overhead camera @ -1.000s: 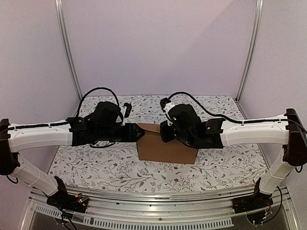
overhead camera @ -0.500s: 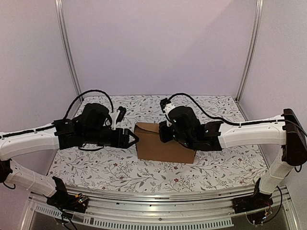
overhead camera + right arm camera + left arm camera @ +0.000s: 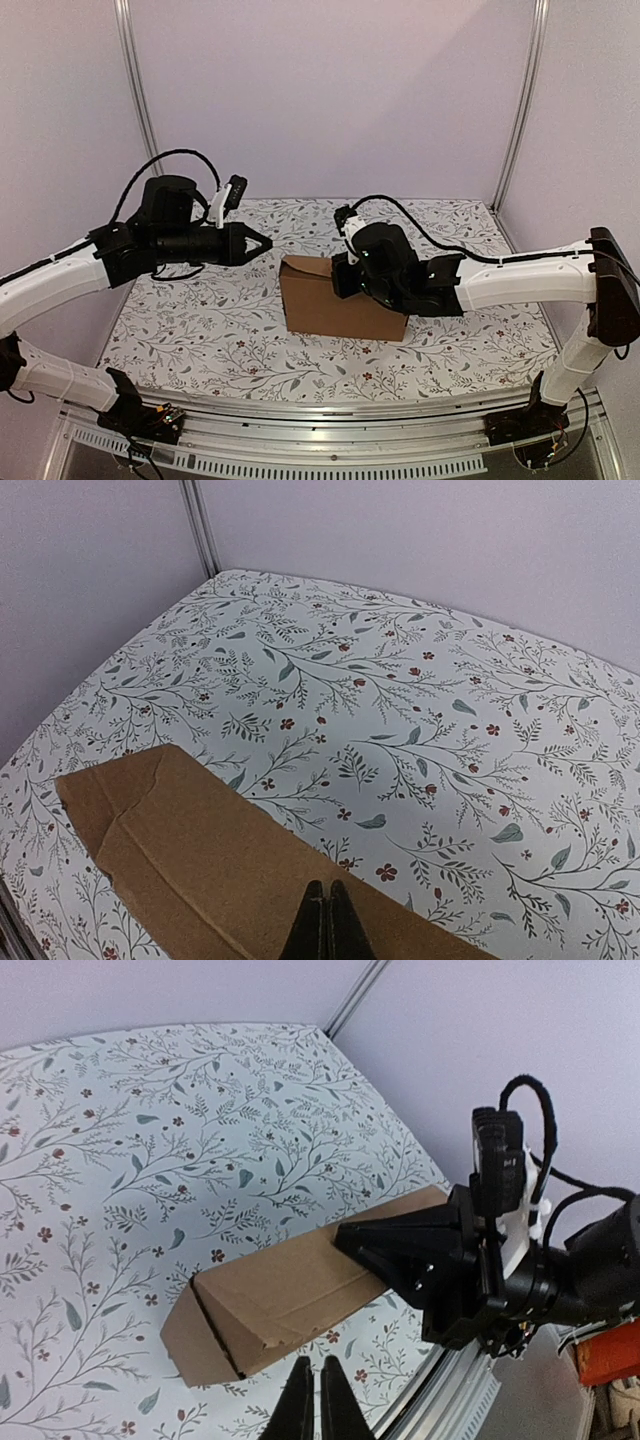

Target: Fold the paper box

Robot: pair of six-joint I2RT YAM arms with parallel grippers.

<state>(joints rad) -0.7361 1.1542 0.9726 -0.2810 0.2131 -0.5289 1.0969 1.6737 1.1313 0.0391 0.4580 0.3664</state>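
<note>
The paper box [image 3: 335, 305] is a plain brown closed carton standing in the middle of the floral table. Its top [image 3: 200, 870] fills the lower left of the right wrist view. In the left wrist view the paper box [image 3: 290, 1295] shows its end flap with a dark seam. My right gripper [image 3: 327, 885] is shut, its tips resting on the box's top near the back edge, with nothing between the fingers. My left gripper [image 3: 262, 243] is shut and empty, hovering up and to the left of the box without touching it; its closed tips [image 3: 311, 1362] point toward the box's end.
A floral-patterned cloth [image 3: 230, 340] covers the table. Lilac walls with metal corner posts [image 3: 140, 110] close in the back and both sides. An aluminium rail [image 3: 320, 440] runs along the near edge. The right arm's black wrist [image 3: 470, 1270] lies over the box's far end.
My left arm has drawn back from the box's left end, rising up and to the left, and its jaws have closed. The right arm and the box have stayed in place.
</note>
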